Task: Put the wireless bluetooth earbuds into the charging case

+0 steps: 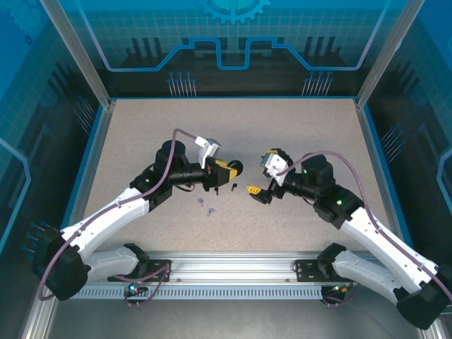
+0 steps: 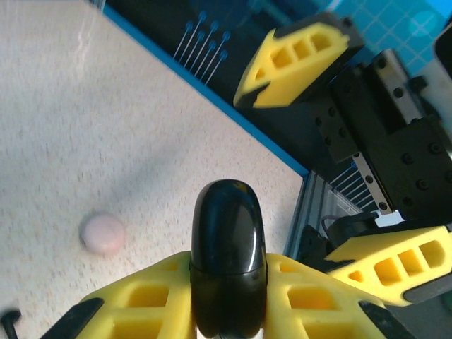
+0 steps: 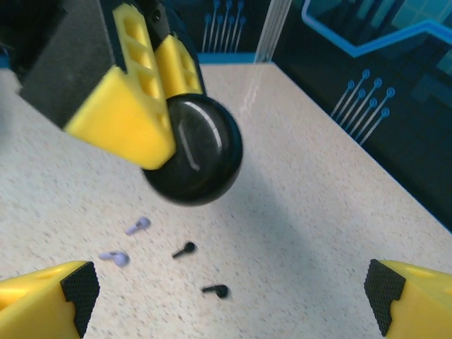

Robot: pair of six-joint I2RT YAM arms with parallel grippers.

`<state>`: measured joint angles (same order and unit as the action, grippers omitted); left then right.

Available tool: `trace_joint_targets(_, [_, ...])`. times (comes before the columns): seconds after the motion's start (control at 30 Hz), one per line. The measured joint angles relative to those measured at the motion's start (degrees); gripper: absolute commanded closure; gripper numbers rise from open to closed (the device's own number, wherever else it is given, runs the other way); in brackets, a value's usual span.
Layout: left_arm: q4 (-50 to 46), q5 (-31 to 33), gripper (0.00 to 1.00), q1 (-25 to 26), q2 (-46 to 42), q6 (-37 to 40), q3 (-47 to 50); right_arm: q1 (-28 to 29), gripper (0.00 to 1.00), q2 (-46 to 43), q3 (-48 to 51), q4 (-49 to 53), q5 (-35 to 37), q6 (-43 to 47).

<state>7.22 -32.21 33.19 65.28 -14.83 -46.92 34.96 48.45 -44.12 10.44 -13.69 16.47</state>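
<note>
My left gripper is shut on a round black charging case, held on edge above the table. In the left wrist view the case sits between the yellow fingers, its seam closed. My right gripper faces it from the right, open wide and holding nothing. In the right wrist view, two black earbuds and two lilac earbuds lie loose on the table below the case, between my right gripper's spread fingertips.
A pale pink round thing lies on the speckled table beyond the case. A blue rim and dark glass walls enclose the table. The arm bases stand on the rail at the near edge.
</note>
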Motion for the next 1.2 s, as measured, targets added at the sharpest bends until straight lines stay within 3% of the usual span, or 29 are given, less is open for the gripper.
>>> trace_joint_targets(0.23, [12.55,0.04,0.90,0.39,-5.42,8.35,6.60,-0.15,0.01,-5.73,2.23,-2.69,-6.14,-4.87])
trace_joint_targets(0.53, [29.24,0.00,0.95,2.56,-5.86,18.60,12.39,0.35,0.08,-0.52,-4.22,-5.51,-7.65,-6.86])
trace_joint_targets(0.83, [32.09,0.00,0.96,3.48,-5.60,21.22,12.37,1.77,0.12,5.92,-7.76,-8.59,-7.37,-6.58])
trace_joint_targets(1.2, [32.11,0.90,0.96,3.48,-5.55,21.46,12.37,1.79,0.14,6.71,-8.68,-8.76,-6.32,-6.38])
